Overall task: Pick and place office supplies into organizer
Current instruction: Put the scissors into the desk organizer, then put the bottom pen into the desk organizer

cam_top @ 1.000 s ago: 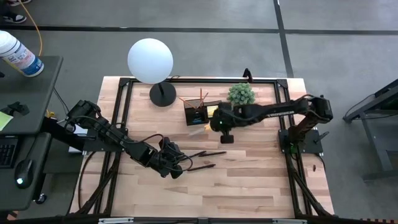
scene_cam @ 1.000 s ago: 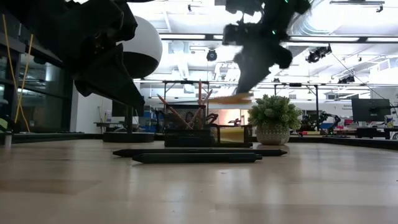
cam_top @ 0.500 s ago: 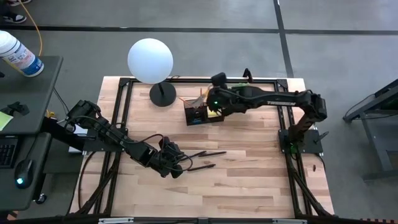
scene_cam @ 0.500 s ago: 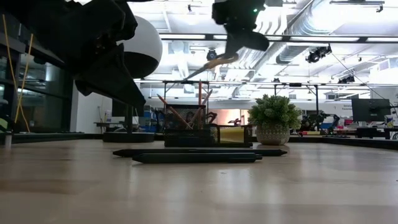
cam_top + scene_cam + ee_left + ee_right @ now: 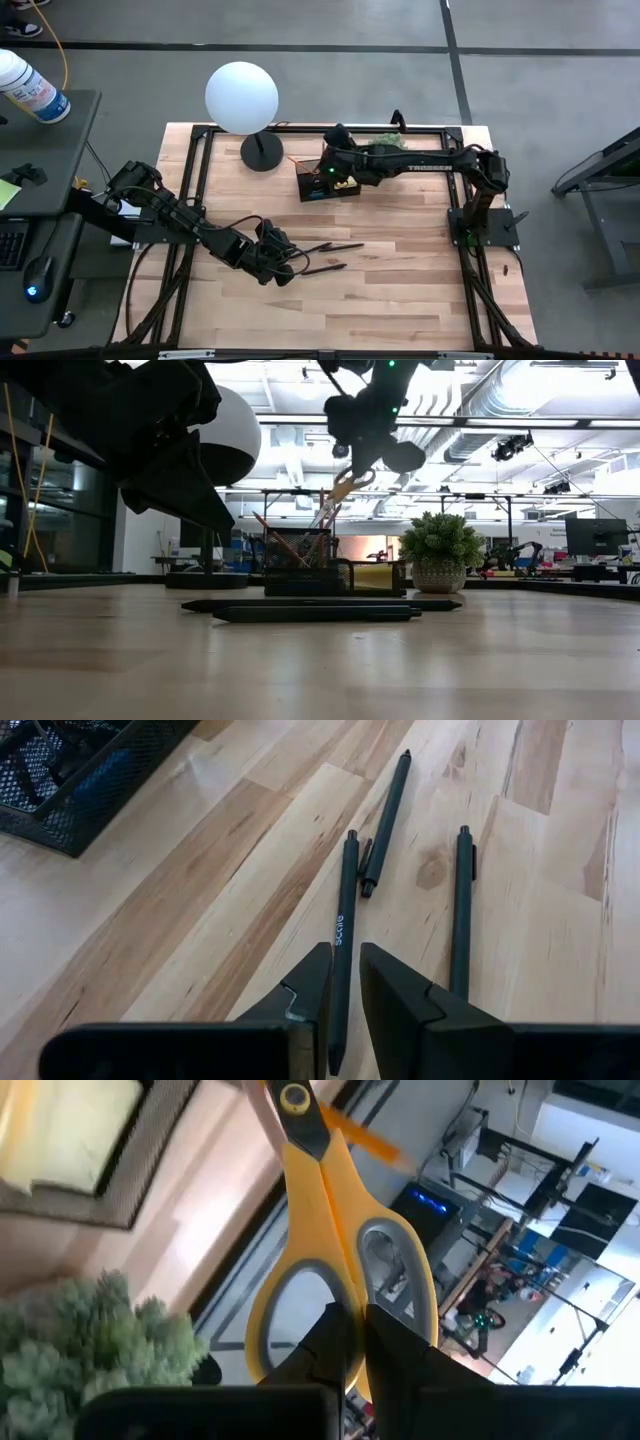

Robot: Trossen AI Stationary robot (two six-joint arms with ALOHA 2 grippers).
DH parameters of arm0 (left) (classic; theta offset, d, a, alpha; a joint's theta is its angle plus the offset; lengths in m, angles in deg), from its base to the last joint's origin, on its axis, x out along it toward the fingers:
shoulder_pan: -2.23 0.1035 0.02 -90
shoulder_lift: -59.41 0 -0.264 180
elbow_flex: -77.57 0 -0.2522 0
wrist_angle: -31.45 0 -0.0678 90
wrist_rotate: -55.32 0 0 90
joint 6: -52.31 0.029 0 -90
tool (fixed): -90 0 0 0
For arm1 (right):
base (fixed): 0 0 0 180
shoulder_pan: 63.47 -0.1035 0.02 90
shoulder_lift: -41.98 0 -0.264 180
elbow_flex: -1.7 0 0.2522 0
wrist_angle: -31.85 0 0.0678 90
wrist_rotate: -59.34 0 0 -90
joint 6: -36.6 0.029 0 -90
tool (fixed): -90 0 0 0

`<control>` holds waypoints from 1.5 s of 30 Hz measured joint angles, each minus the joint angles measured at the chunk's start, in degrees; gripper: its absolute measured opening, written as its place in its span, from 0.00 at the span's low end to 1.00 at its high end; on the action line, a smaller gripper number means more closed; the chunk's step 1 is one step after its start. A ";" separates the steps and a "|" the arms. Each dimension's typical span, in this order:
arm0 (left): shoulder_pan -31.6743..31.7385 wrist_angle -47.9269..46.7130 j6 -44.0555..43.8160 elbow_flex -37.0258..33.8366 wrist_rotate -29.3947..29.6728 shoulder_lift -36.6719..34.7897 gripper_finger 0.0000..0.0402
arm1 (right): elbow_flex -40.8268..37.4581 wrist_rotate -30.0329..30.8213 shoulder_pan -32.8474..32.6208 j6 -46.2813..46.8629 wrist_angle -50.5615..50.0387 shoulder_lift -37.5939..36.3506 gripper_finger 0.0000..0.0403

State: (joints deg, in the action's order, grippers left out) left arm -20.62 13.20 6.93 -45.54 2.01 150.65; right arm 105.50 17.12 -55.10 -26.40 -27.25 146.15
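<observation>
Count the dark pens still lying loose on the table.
3, side by side on the wood by the left tool: one at its tips, one beyond, one alongside.

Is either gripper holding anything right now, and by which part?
The right gripper holds the yellow scissors by the handles, between the two loops. The left gripper holds nothing.

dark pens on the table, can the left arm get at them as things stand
Probably yes. The left claw hovers right over the three dark pens, which lie loose on bare wood with nothing on top. Its fingers stand only narrowly apart. The right claw, shut on the scissors, is away over the organizer.
</observation>
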 joint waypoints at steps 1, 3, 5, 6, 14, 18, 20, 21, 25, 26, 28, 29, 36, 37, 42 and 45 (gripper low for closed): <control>0.00 -0.01 0.01 0.00 0.00 0.00 0.12 | 0.00 -0.35 -0.01 -0.07 0.55 0.31 0.04; 0.00 -0.02 0.02 0.00 0.00 0.00 0.12 | 0.00 -0.57 -0.02 -0.15 1.47 0.75 0.04; 0.00 -0.04 0.04 -0.01 0.00 0.00 0.12 | 0.00 -1.09 -0.13 -0.26 1.52 1.17 0.04; 0.00 -0.04 0.04 0.00 0.00 0.00 0.12 | 0.00 -1.39 -0.26 -0.31 1.71 1.53 0.04; 0.00 -0.31 0.12 -0.01 0.42 0.00 0.12 | 0.04 -3.21 -1.88 -0.70 5.65 4.00 0.05; 0.00 -0.60 0.12 0.01 0.42 0.00 0.12 | 0.02 -3.22 -2.18 -0.78 7.31 4.70 0.10; 0.00 -0.86 0.12 0.01 0.42 0.00 0.12 | 0.02 -3.79 -2.16 -0.54 7.41 4.70 0.12; 0.00 -1.01 0.12 -0.01 0.47 0.00 0.12 | 0.02 -3.73 -2.17 -0.30 7.23 4.73 0.13; 0.00 -1.29 0.12 -0.01 1.16 0.00 0.12 | 0.02 -2.94 -2.17 0.16 7.28 4.70 0.17; 0.00 -1.29 0.12 0.00 1.29 0.00 0.12 | 0.02 -2.93 -2.17 0.34 7.28 4.70 0.18; 0.00 -1.29 0.10 0.01 1.49 0.00 0.12 | 0.02 -2.97 -2.17 0.53 7.34 4.70 0.19; 0.00 -1.28 0.10 -0.01 1.49 0.00 0.12 | 0.02 -2.93 -2.17 0.62 7.34 4.70 0.20; 0.00 -1.28 0.10 0.00 1.81 0.00 0.12 | 0.33 0.41 -2.43 2.29 6.99 4.70 0.24; 0.00 -1.29 0.10 0.00 1.82 0.00 0.12 | 1.01 1.08 -2.46 3.23 6.21 4.70 0.24; 0.00 -1.27 0.05 0.01 1.88 0.00 0.12 | 8.01 -0.82 -2.70 12.97 -1.07 4.33 0.24; 0.00 -1.25 0.02 0.00 1.90 0.00 0.12 | 14.65 -6.18 -2.74 21.71 -7.74 4.22 0.24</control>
State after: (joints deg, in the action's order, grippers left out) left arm -20.62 11.95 6.95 -45.54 3.91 150.65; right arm 120.15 10.94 -57.85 -4.69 -34.99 150.38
